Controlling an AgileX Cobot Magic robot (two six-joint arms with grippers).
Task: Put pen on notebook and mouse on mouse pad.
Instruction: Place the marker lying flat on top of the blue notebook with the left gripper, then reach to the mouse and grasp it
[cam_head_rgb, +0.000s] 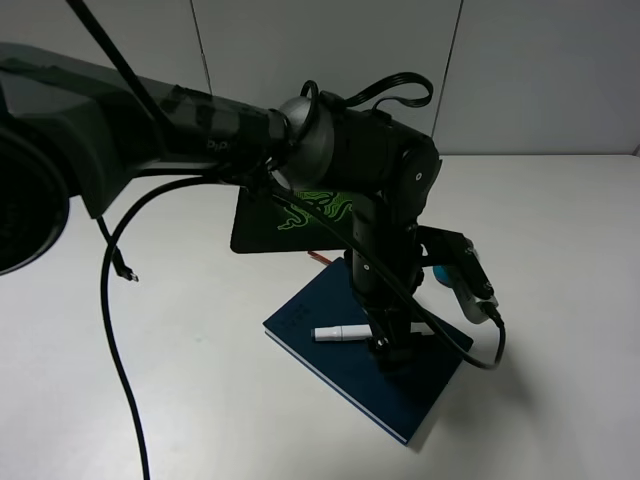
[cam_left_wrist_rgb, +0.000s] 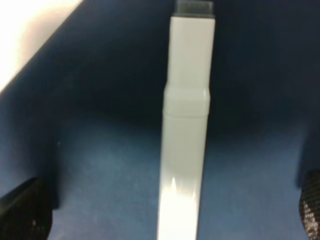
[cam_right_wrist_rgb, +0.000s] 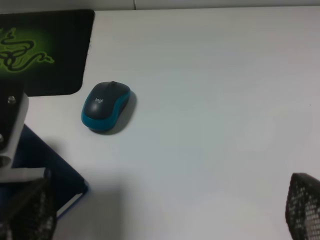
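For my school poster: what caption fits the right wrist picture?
Teal mouse sits on the white table, just off the mouse pad.

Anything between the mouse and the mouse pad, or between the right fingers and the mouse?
Nothing visible. The mouse lies right beside the mouse pad; only bare table lies between it and the right fingers.

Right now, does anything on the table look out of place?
Yes: the mouse sits on the bare table beside the mouse pad, not on it. The pen lies flat on the notebook, where it belongs.
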